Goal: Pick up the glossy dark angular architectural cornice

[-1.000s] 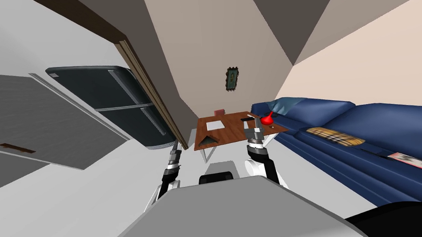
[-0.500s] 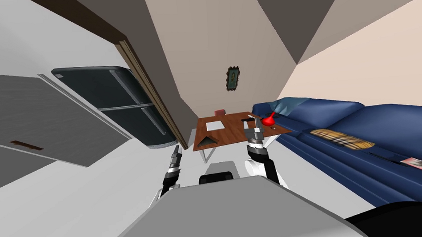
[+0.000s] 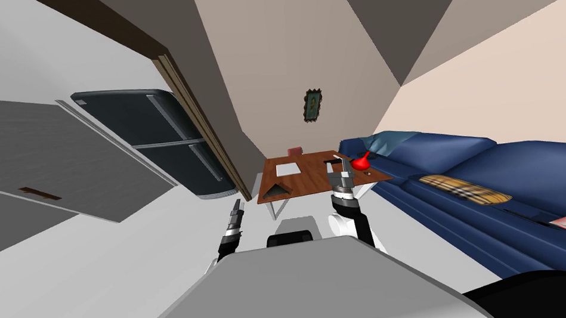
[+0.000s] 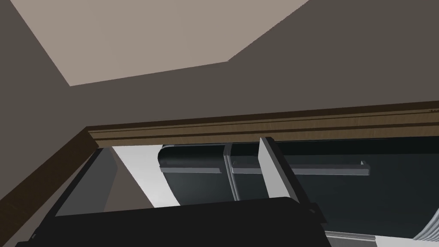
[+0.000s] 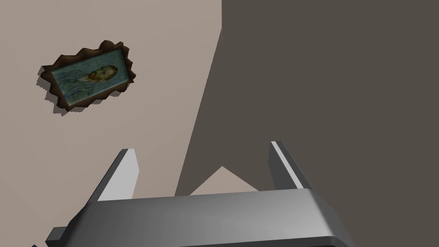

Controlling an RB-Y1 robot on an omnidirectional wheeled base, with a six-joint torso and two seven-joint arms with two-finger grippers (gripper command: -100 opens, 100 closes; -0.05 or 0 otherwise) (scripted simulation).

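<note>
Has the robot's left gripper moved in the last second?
Yes. The left gripper has dropped back toward the robot, away from the table and its near corner.

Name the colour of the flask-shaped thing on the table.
Bright red; the flask on the table shows best in head view.

a home, a living room by the look of it: a long blue sofa [image 3: 455, 170] with a plaid cushion [image 3: 465, 189] runs along one wall. a wooden table [image 3: 312, 175] beside it carries a red vase [image 3: 359, 160]. a framed picture [image 3: 312, 105] hangs on the beige wall, and a dark fridge [image 3: 155, 136] shows beyond a wood-trimmed doorway [image 3: 199, 119].
</note>
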